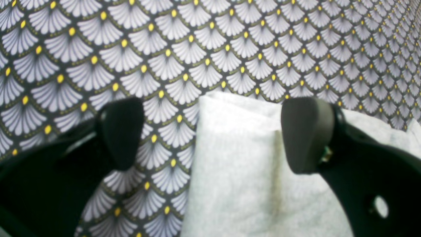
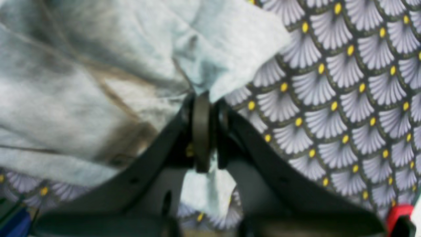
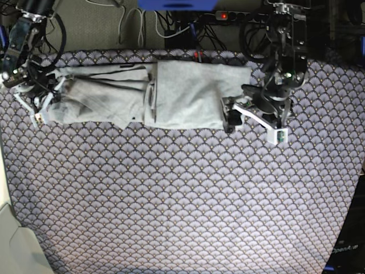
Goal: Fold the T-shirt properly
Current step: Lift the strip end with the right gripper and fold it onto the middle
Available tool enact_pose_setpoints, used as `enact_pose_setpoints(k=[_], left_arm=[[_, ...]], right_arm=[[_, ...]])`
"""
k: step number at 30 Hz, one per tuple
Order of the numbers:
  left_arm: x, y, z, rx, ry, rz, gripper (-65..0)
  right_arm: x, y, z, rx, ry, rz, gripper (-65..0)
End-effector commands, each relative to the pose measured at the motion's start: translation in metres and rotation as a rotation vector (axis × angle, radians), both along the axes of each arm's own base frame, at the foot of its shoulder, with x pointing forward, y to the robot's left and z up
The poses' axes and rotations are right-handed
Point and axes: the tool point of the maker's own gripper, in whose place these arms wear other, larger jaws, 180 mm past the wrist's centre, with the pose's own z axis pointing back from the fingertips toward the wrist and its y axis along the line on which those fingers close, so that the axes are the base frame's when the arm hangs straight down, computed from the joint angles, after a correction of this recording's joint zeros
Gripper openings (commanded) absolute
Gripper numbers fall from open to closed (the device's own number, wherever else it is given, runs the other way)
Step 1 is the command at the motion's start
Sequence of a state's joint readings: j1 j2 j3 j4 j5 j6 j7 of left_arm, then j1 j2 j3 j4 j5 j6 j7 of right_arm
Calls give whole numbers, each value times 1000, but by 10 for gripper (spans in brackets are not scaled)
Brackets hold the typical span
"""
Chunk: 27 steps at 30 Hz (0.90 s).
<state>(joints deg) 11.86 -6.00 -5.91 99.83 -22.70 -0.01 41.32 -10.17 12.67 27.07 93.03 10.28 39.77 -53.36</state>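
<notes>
One long T-shirt lies lengthwise across the tablecloth's far edge.

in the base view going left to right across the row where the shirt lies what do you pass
Right gripper shut on the shirt's end → T-shirt → left gripper, open at its other end → bare tablecloth.

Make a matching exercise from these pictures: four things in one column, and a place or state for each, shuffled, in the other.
Things:
1. left gripper
2. right gripper
3. T-shirt
4. tablecloth

Places or states:
A. shut on a bunched edge of cloth
B. spread under everything, fan-patterned with yellow dots
C. open, fingers apart over a shirt corner
D. lying as a long band at the far side of the table

Pairs: 1-C, 2-A, 3-D, 4-B
</notes>
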Motion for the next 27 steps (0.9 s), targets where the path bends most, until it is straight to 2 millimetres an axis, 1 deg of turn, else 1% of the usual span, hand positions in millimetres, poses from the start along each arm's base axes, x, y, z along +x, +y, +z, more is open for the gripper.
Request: enact_pose_setpoints(k=[1, 4, 6, 9, 12, 14, 16, 17, 19, 22, 24, 26, 27], left_arm=[[6, 2, 11, 1, -44, 1, 0], [6, 1, 13, 1, -48, -1, 0], [5, 1, 11, 0, -42, -1, 0], [6, 2, 10, 3, -42, -1, 0], [7, 2, 11, 3, -45, -1, 0], [7, 6, 11, 14, -45, -2, 0], [6, 8, 11, 23, -42, -4, -11], [6, 8, 11, 23, -42, -4, -37], [6, 13, 11, 37, -42, -7, -109], [6, 20, 11, 54, -40, 0, -246], [7, 33, 13, 65, -45, 29, -330], [8, 51, 16, 72, -52, 82, -386], [8, 60, 17, 75, -54, 108, -401]], right_arm=[[9, -2, 20, -31, -55, 21, -650], [12, 16, 39, -46, -99, 47, -650], [15, 23, 51, -59, -132, 56, -650], [18, 35, 60, -66, -145, 87, -650], [20, 50, 63, -69, -139, 131, -650], [19, 65, 60, -51, -129, 156, -650], [14, 79, 54, -25, -116, 175, -650], [11, 87, 51, -8, -110, 183, -650], [9, 101, 49, 20, -108, 198, -650], [7, 122, 46, 61, -104, 221, -650], [6, 136, 45, 91, -105, 232, -650], [8, 151, 45, 118, -110, 254, -650], [9, 158, 46, 126, -113, 270, -650]])
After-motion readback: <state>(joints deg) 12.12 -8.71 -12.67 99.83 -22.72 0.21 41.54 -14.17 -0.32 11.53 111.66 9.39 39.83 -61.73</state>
